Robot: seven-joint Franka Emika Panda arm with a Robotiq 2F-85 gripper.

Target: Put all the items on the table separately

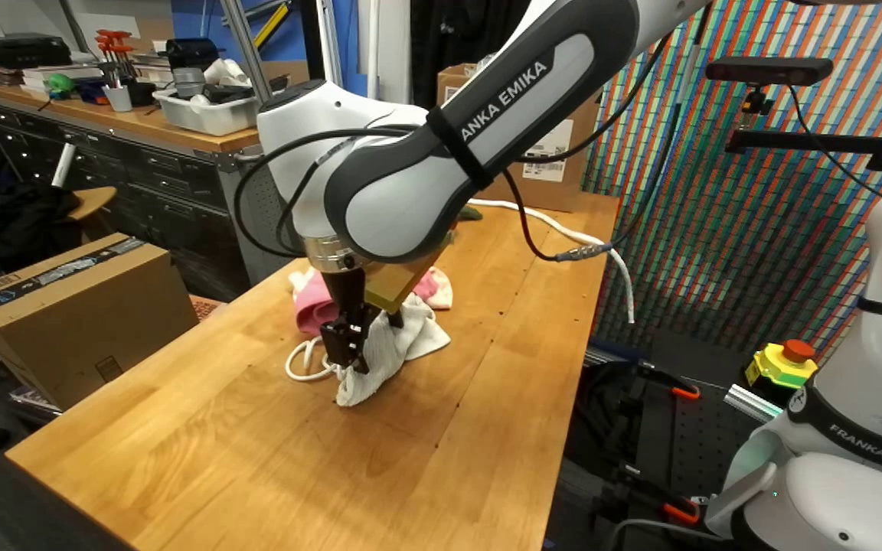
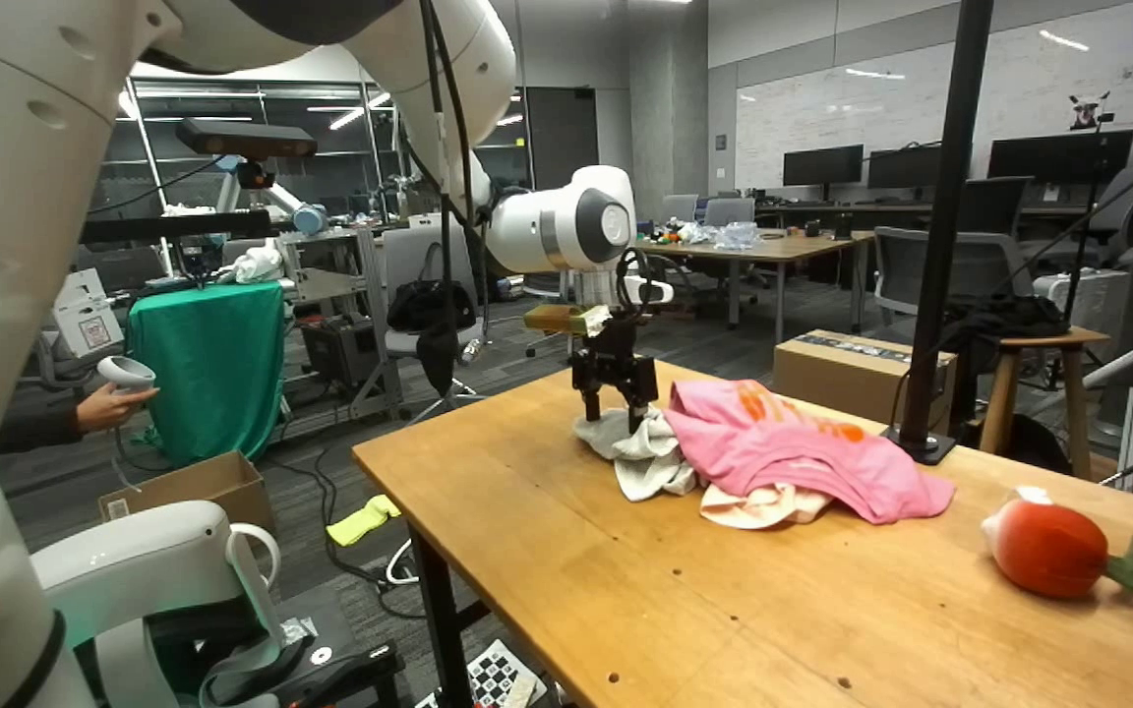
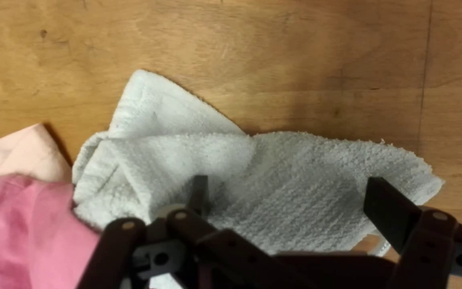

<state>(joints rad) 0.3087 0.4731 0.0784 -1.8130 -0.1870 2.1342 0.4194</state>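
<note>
Claw (image 3: 287,188) spread wide, nothing gripped, w/ white cloth (image 3: 251,172) below; lifting might drag pink cloth (image 2: 783,452) just beside, b/c they prob. touch.

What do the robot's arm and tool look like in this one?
The arm is white and light grey with dark grey edging, lettering ending in EMIKA, a black strap, a metallic ring and black cables. The tool is black, with two jointed fingers.

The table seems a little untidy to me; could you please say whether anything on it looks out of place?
Two things do. The white cloth lies crumpled, seemingly touching the pink cloth, though they should lie separately. In an exterior view, a white rope hangs over the edge of the table and might slip off.
</note>
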